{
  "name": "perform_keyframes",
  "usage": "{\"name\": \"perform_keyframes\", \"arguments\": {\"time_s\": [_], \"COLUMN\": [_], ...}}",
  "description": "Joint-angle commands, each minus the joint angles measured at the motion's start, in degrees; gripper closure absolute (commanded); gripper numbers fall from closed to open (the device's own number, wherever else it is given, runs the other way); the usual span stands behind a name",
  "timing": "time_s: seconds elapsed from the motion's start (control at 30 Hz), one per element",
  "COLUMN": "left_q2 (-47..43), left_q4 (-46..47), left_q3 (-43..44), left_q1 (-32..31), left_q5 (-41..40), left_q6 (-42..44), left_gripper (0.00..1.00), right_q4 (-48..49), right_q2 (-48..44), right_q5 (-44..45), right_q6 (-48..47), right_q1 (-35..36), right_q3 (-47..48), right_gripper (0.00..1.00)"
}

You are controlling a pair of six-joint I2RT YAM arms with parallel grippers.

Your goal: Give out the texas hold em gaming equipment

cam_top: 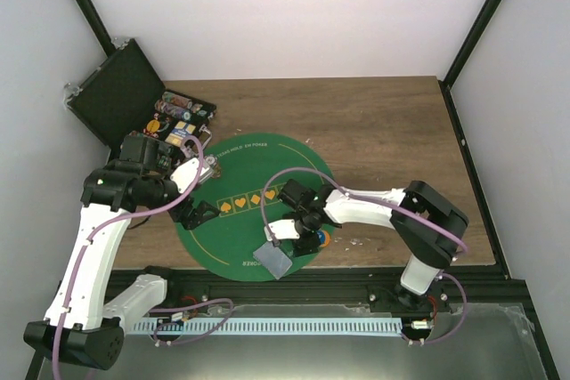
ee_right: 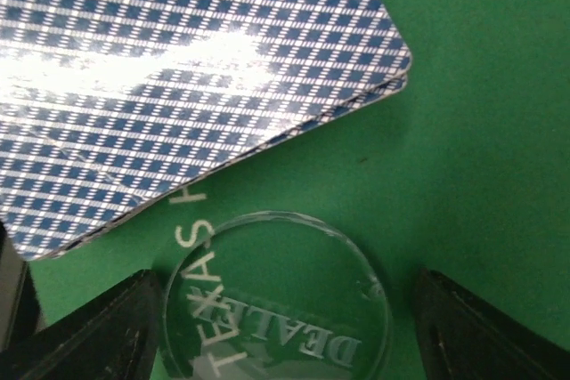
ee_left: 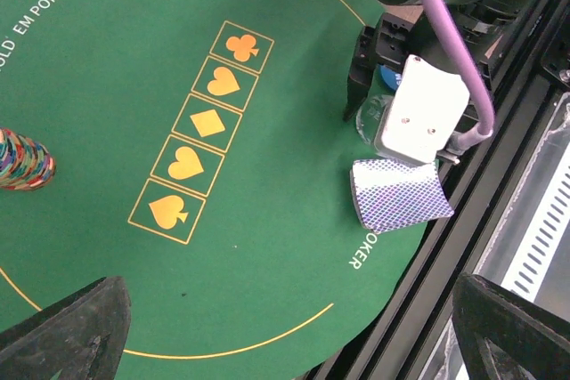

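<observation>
While the deck of cards [cam_top: 273, 258] lay at the poker mat's [cam_top: 240, 166] near edge on the bench [cam_top: 383, 131], the left wrist showed the left gripper [ee_left: 294, 327] spread wide, with the chip stack [ee_left: 22, 159] off to one side. At the right wrist, the right gripper [ee_right: 289, 327] stood apart, flanking the clear dealer button [ee_right: 276, 300] beside the deck.

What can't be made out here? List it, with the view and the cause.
Card faces: the cards show only backs, right wrist view.
Dealer disc: lower rim cut off by the bottom edge, right wrist view.
Chip stack: cut by the left edge, left wrist view.
Blue disc: mostly hidden behind the right arm, left wrist view.
Case contents: too small, top view.
</observation>
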Motion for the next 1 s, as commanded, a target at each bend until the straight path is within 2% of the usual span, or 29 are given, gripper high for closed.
{"name": "perform_keyframes", "arguments": {"time_s": [0.0,0.23,0.4,0.67,0.83,0.97], "left_q2": [-0.4,-0.2,-0.3,-0.3,0.0,0.2], "left_q4": [-2.6,-3.4,-3.6,-3.7,-1.0,3.4], "left_q3": [2.8,3.7,3.8,3.8,3.0,0.9], "left_q1": [-0.2,-0.3,-0.3,-0.3,-0.2,-0.2], "left_q5": [0.6,0.5,0.8,1.0,1.0,-1.0], "left_q6": [2.6,2.9,2.6,2.2,-0.6,-4.9], "left_gripper": [0.0,0.01,0.01,0.01,0.01,0.01], "right_q4": [4.2,4.0,4.8,6.5,9.9,16.8], "right_q2": [-1.7,-3.8,-3.8,-10.9,-14.8,-10.4], "right_q5": [7.3,7.9,8.8,6.6,3.7,0.9], "right_q6": [-0.7,-0.4,0.6,2.7,4.8,10.1], "right_q1": [0.9,1.3,1.6,1.0,-5.8,-12.3], "right_q3": [-3.2,-4.3,-4.6,-3.3,0.2,6.0], "right_gripper": [0.25,0.28,0.47,0.55,0.58,0.58]}}
